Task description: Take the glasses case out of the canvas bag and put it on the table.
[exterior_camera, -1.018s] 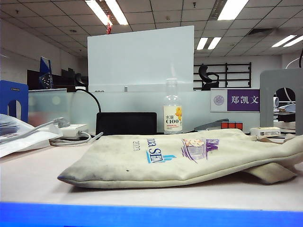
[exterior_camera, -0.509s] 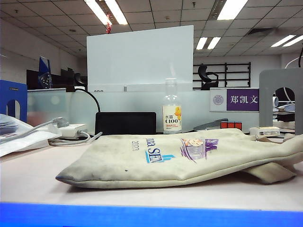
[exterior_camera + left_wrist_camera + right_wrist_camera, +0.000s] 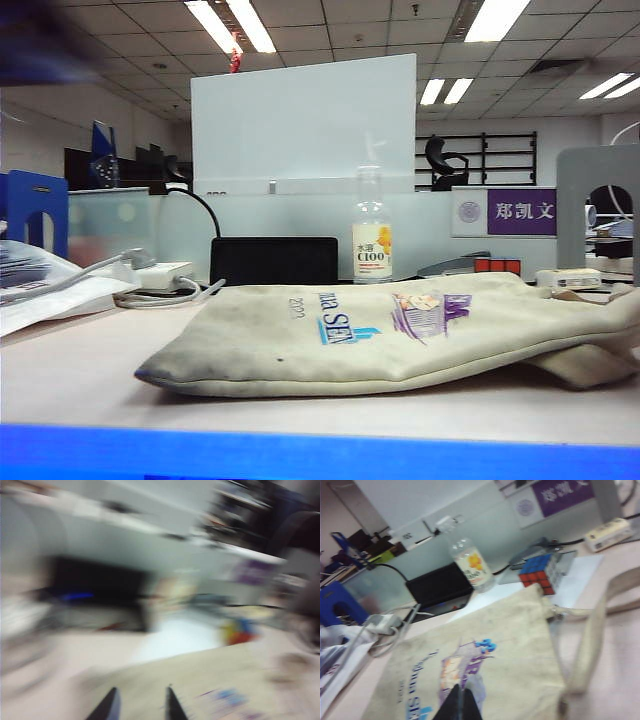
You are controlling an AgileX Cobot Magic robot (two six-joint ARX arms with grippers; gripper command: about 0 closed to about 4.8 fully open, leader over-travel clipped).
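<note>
On the bench [image 3: 70, 375], the canvas bag [image 3: 400, 335] is lying flat, glasses case unseen. Only wrist views are showing grippers: left gripper [image 3: 141, 705] is hovering blurred over cloth, jaws parted, empty; right gripper [image 3: 458, 705] is hanging pinched closed above the bag's print.

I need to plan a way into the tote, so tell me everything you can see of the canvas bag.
The canvas bag is off-white cloth, a bit soiled, printed with blue lettering and a purple picture. It lies flat on the table, slightly bulged, its closed bottom toward the left of the exterior view. Its loop handles trail onto the table by the Rubik's cube. Nothing visibly touches it: the shut right tool and the left tool hover above the cloth.
</note>
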